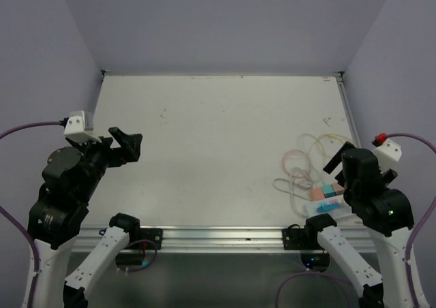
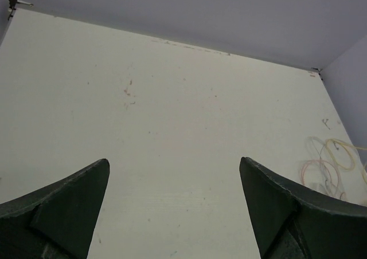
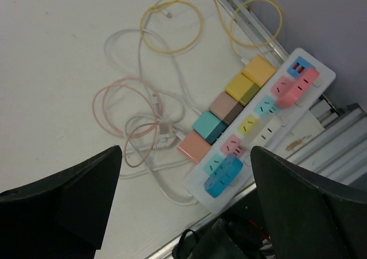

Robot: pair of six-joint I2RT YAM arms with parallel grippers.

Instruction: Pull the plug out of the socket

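Possibly the socket, near right on the counter, will lift with a plug, since nothing holds it: the right end effector near it and the left end effector far left are both wide open. Only the right wrist view shows every plug; from above the right arm covers most.

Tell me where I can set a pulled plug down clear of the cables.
Free: the bare table from the left tool across to the cable loops, and the whole far half up to the back edge. Crowded: the near right corner, where the socket lies by the front rail, coloured adapters and the loops beside it.
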